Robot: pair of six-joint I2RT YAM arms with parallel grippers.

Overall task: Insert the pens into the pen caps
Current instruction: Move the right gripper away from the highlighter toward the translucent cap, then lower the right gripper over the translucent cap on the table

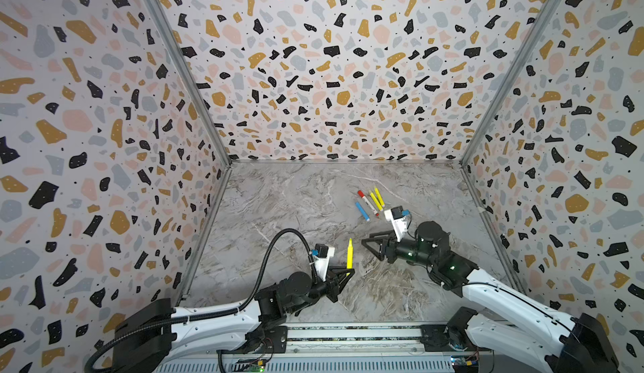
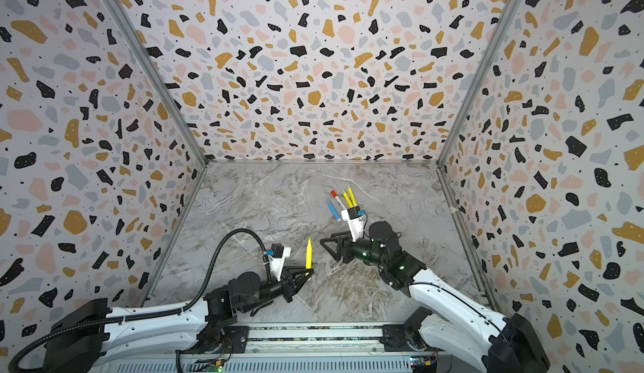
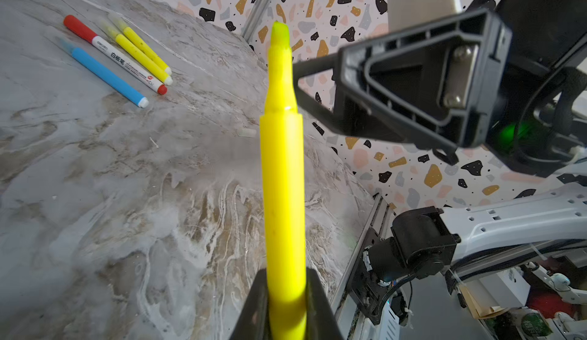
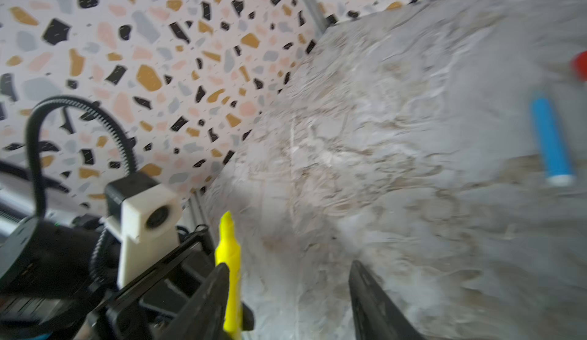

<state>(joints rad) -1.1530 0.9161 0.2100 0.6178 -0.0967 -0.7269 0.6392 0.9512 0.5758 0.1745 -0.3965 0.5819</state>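
The fingers [image 3: 319, 305] of the left gripper [image 1: 349, 273] are clamped on the lower barrel of a yellow pen [image 1: 350, 254]. The pen stands up out of the jaws with its bare pointed tip toward 12 o'clock in both top views, and there is no cap on it. The right gripper [image 4: 289, 263] has its fingers apart with nothing between them, near the held pen at about 2 o'clock from it. Four other pens lie together on the table [image 1: 278, 197] at roughly 1 o'clock from the held one: a blue pen [image 1: 362, 211], a white pen with red ends [image 1: 368, 204] and two yellow pens [image 1: 376, 200]. In the left wrist view those four look closed, the blue and yellow ones under hazy clear caps, so I judge four done and one left. A small pale stub [image 3: 247, 132] lying on the table apart from the group may be the missing cap, though it is too blurred to be sure.
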